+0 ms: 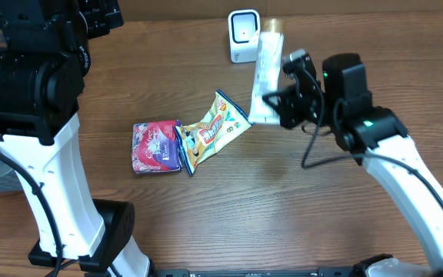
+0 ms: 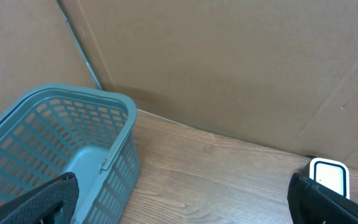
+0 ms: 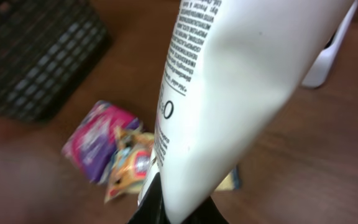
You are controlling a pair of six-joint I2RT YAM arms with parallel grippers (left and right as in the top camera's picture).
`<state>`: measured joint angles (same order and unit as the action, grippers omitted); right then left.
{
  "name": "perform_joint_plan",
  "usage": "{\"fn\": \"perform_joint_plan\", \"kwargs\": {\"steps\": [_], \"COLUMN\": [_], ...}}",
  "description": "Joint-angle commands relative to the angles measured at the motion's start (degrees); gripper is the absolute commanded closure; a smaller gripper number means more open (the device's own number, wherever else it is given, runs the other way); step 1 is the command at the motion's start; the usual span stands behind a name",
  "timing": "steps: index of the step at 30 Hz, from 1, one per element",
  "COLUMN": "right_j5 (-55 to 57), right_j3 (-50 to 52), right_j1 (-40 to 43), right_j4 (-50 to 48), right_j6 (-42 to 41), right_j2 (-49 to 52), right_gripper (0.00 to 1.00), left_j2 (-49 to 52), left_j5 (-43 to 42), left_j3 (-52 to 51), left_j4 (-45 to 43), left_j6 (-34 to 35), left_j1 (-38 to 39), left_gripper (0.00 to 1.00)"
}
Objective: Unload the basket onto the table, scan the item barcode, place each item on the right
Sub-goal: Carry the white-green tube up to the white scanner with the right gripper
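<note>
**Overhead view**
- Brown wood-grain table (image 1: 206,223).
- Small white box-shaped barcode scanner with a dark window (image 1: 244,35), standing at the far edge of the table.
- Long white plastic squeeze tube (image 1: 268,65), the task item. It is held off the table, with its far end just to the right of the scanner and its near end over the tip of the snack packet.
- Right gripper (image 1: 268,106), black, with its jaws clamped on the near part of the tube.
- Yellow foil snack packet with blue edging (image 1: 210,131), lying flat and slantwise at mid-table.
- Pink-and-red rectangular foil pouch (image 1: 157,146), lying flat with its right edge touching the snack packet.
- Left arm (image 1: 37,85), black and white, at the left side. Its fingers are not visible in this view.

**Left wrist view**
- Left gripper (image 2: 182,190), with its jaws spread wide and nothing between them. One dark finger shows in each lower corner.
- Teal plastic lattice-walled basket (image 2: 114,134), on the table at the left.
- Brown cardboard wall (image 2: 229,68), behind the table.
- The scanner shows at lower right.

**Right wrist view**
- The tube fills the centre, with black print running along its left side. The closed jaws pinch it at the bottom edge.
- The pouch and snack packet lie below and to the left. Both are blurred.
- A white piece of the scanner shows at upper right, behind the tube.
- A dark lattice wall shows at upper left.
</note>
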<state>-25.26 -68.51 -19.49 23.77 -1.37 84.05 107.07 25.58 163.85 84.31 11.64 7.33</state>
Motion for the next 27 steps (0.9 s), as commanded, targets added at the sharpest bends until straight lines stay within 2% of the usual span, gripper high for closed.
{"fn": "perform_joint_plan", "kwargs": {"steps": [1,5,8,15,19,27], "right_j5": [9.40,16.68,24.65,34.01,39.87,51.52], "right_j3": [-2.10,-4.46,-8.52,-15.96,-15.96,-15.98], "right_j1": [0.11,0.11,0.11,-0.07,-0.07,-2.51], "right_j4": [-7.80,-14.69,-15.10,-17.07,-23.65,-33.48], "right_j6": [-1.05,-0.42,1.77,13.86,22.47,46.77], "right_j2": [5.05,10.93,15.65,22.71,25.66,33.55], "right_gripper": [0.96,0.96,0.96,0.96,0.96,0.96], "left_j2": [0.83,0.83,0.83,0.83,0.83,0.83], "left_j5": [0.70,0.70,0.70,0.70,0.70,0.70], "left_j3": [0.11,0.11,0.11,0.11,0.11,0.11], "left_j4": [-0.09,-0.09,-0.09,-0.09,-0.09,-0.09], "left_j6": [-0.92,-0.92,-0.92,-0.92,-0.92,-0.92], "left_j1": [-0.57,-0.57,-0.57,-0.57,-0.57,-0.57], "left_gripper": [0.00,0.00,0.00,0.00,0.00,0.00]}}
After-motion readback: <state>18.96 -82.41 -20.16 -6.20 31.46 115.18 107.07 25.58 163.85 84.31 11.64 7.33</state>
